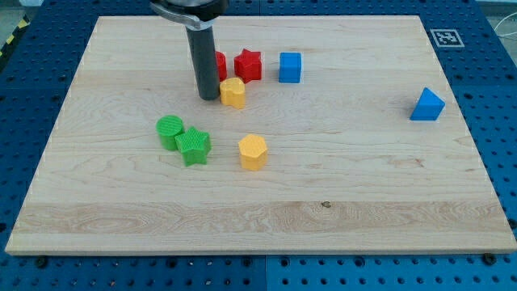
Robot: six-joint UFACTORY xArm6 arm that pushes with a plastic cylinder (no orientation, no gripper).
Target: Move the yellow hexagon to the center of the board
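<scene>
Yellow hexagon beside green star (touching green cylinder)

Rod standing among blocks near the board's top

My tip is resting just left of a small yellow block, with a partly hidden red block behind; the yellow hexagon is sitting lower, right of the green star.

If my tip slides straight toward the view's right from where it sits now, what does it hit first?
My tip would almost at once meet the small yellow block just right of it; whether they already touch is unclear. The yellow hexagon lies lower, off that line.
</scene>
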